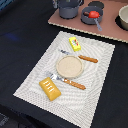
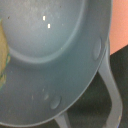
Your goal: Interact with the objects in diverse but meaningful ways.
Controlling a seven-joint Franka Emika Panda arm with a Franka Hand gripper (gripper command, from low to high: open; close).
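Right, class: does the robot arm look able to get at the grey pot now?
Probably yes: the wrist view looks closely into the open pot, with no lid and its handle bare. The gripper itself is out of view.

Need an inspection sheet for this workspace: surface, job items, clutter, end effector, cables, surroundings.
Surface: striped placemat on a dark table; pink board behind it.
Job's things: yellow box and orange block on the placemat; grey pot and tomato on the board.
Clutter: plate, knife, bowl.
End effector: not in view; the wrist view looks into the pot.
Cables: nothing seen.
Surroundings: nothing seen.
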